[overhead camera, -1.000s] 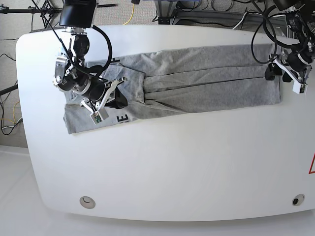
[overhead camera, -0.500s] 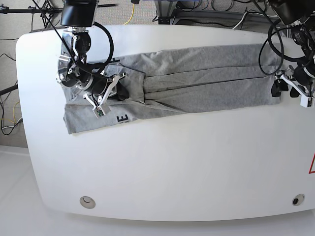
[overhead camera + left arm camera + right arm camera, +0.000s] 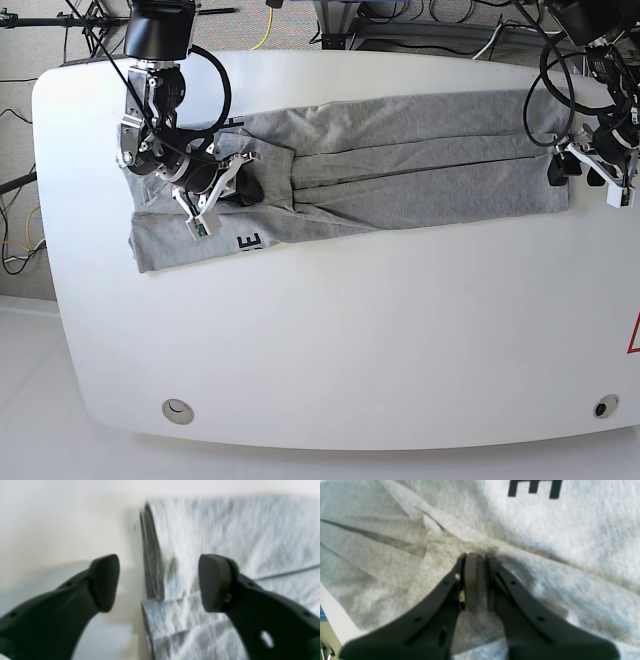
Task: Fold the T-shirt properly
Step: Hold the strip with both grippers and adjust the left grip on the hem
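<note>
Left wrist: T-shirt [image 3: 225, 542] edge between spread fingers [image 3: 105, 582]

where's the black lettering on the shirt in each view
Base view: a black letter on the near left part of the T-shirt, just right of the right hand.
Right wrist view: top edge, right of centre, beyond the shut right hand.
Left wrist view: not in it; only plain grey cloth.
Shared landmark: the grey T-shirt itself.
</note>
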Robot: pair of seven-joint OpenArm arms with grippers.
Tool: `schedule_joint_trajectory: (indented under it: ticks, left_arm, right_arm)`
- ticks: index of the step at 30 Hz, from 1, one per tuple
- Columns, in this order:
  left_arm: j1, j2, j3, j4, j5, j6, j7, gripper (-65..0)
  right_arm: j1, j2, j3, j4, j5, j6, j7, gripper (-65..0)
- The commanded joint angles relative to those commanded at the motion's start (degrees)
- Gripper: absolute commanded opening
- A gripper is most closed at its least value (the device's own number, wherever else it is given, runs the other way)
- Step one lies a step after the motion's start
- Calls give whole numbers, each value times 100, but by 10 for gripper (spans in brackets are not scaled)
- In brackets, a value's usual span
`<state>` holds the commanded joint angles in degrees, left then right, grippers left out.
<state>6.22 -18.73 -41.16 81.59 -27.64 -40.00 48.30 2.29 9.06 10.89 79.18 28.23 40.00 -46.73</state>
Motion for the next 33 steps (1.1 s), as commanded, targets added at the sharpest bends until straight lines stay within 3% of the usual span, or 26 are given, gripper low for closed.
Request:
schedule_joint_trajectory:
  ticks: [8, 16, 33]
  left_arm:
    - [2, -12, -41, -139, -59, 0, 14, -118]
    - [-68, -30, -28, -431, -332, 0, 237, -181]
    - [40, -60, -36, -852, -778, 0, 336, -184]
  right_arm:
    - [16, 0, 7, -57, -1, 0, -9, -589]
    - [-10, 20, 21, -67, -89, 0, -148, -590]
    - [-63, -8, 37, -66, -254, 0, -290, -591]
